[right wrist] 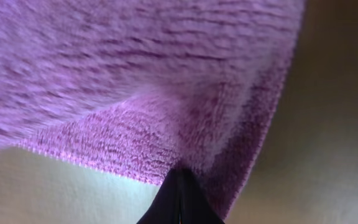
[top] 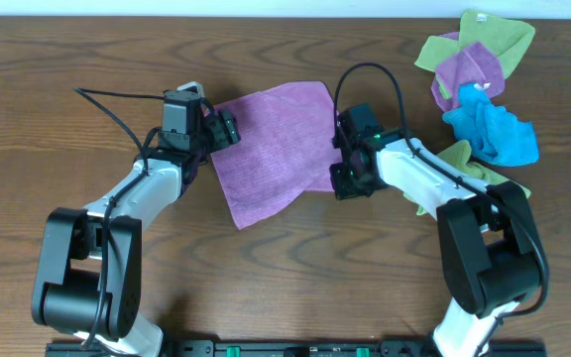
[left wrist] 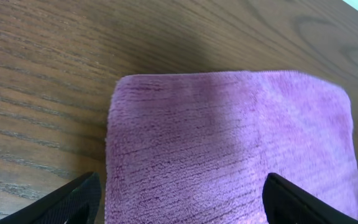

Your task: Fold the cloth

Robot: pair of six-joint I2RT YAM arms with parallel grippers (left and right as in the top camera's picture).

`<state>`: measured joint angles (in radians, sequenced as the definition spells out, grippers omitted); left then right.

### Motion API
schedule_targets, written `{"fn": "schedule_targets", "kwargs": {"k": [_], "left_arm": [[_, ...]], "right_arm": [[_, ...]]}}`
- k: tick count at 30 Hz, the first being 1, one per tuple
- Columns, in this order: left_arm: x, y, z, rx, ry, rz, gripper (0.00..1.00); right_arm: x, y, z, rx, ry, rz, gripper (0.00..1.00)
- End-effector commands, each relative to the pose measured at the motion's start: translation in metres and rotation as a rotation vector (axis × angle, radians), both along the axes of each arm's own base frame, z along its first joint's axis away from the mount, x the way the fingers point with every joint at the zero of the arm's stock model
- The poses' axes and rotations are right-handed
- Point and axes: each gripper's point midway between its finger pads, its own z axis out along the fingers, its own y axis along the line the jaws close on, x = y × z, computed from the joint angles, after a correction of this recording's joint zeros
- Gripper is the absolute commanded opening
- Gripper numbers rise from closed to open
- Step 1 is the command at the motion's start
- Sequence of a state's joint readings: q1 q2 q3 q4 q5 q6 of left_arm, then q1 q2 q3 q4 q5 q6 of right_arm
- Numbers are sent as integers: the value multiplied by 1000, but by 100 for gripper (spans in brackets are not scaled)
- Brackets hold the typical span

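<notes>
A purple cloth [top: 271, 144] lies spread on the wooden table between my two arms. My left gripper [top: 228, 127] is open at the cloth's left edge; in the left wrist view its two fingertips [left wrist: 179, 202] straddle the cloth [left wrist: 229, 149], which lies flat below them. My right gripper [top: 337, 178] is at the cloth's right corner. In the right wrist view its fingers [right wrist: 180, 196] are pressed together on the cloth's corner [right wrist: 166, 93], which is lifted and hangs in front of the camera.
A pile of other cloths sits at the back right: green [top: 484, 35], purple [top: 469, 69], blue [top: 494, 129] and another green one [top: 464, 159] partly under my right arm. A black cable [top: 117, 99] trails left of the left arm.
</notes>
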<state>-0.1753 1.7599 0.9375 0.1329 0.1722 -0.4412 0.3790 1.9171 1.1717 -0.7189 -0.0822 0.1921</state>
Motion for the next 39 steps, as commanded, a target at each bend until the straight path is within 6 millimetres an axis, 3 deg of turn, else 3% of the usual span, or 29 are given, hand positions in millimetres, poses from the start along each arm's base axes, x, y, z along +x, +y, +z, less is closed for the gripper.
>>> {"fn": "schedule_targets", "kwargs": {"k": [1, 7, 14, 24, 26, 28, 30, 31, 33, 35, 39], "left_arm": [[1, 0, -1, 12, -2, 1, 85], [1, 1, -1, 13, -3, 1, 86], [0, -2, -1, 3, 0, -10, 86], [-10, -26, 2, -103, 30, -121, 81], [-15, -20, 2, -97, 52, -116, 87], [-20, -8, 3, -100, 81, -91, 88], [-27, 4, 8, -142, 111, -81, 88], [-34, 8, 16, -208, 127, -99, 88], [-43, 8, 28, -312, 143, -143, 85], [-58, 3, 42, -430, 162, -231, 75], [-99, -5, 33, -459, 281, -331, 59]], "right_arm": [[-20, -6, -7, -26, 90, -76, 1], [-49, -14, -5, -59, 215, -127, 1], [-41, -3, 10, 8, 168, -112, 1], [-26, 14, 82, 135, -53, -40, 1], [-25, 14, 96, 148, -93, -20, 2], [-25, 12, 108, 159, -127, -17, 9], [-26, 9, 119, 165, -156, -4, 17], [-26, 4, 124, 165, -171, 2, 29], [-25, -3, 128, 164, -177, -15, 29], [-22, -15, 128, 157, -175, -41, 27], [-23, -31, 120, 186, -147, -65, 25]]}}
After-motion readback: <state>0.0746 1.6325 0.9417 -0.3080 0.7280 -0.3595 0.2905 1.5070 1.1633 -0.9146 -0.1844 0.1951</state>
